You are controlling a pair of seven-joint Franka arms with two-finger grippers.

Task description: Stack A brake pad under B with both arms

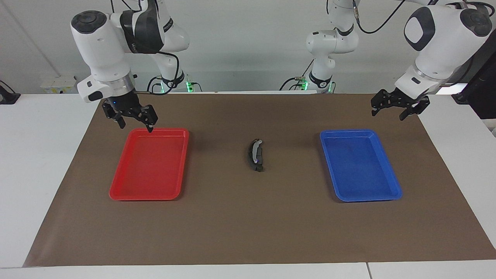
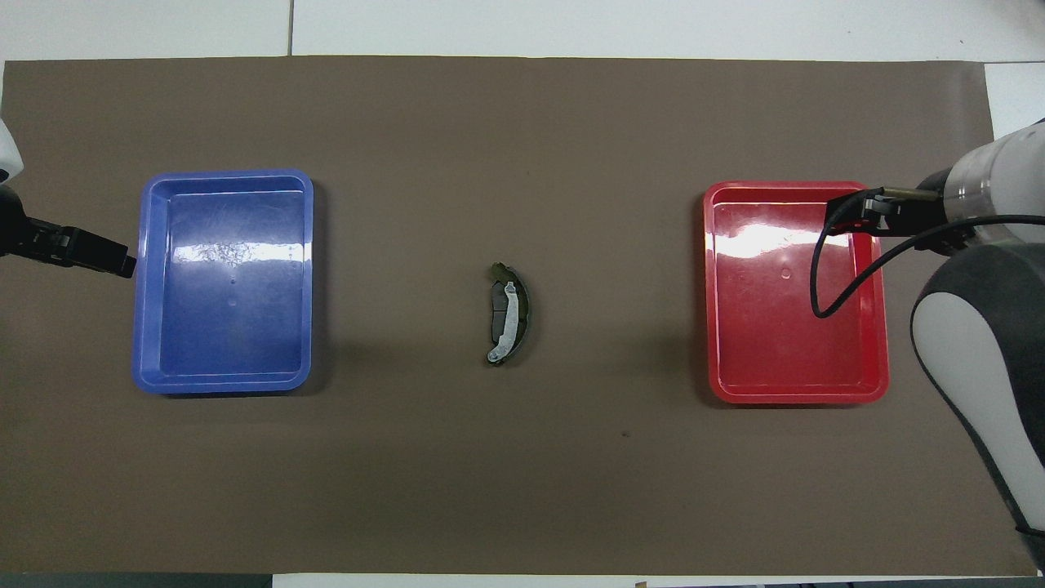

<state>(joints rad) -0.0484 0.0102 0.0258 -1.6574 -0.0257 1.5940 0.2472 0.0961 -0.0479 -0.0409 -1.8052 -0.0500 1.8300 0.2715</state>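
B (image 1: 255,155) lies on pad A (image 2: 498,314) mid-counter, well apart from both grippers. Right gripper (image 1: 131,116), wide and empty, hangs over the red tray's (image 1: 116,190) corner; left gripper (image 1: 399,104), wide and empty, waits beside the blue tray (image 1: 387,195).

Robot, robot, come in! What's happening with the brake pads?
Left gripper open, over mat. Right gripper open, over red tray edge. Short grey pad stacked on long black crescent piece, mid-mat. Nothing blocking.

B (image 1: 255,155) lies between red tray (image 1: 149,164) and blue tray (image 1: 360,164).
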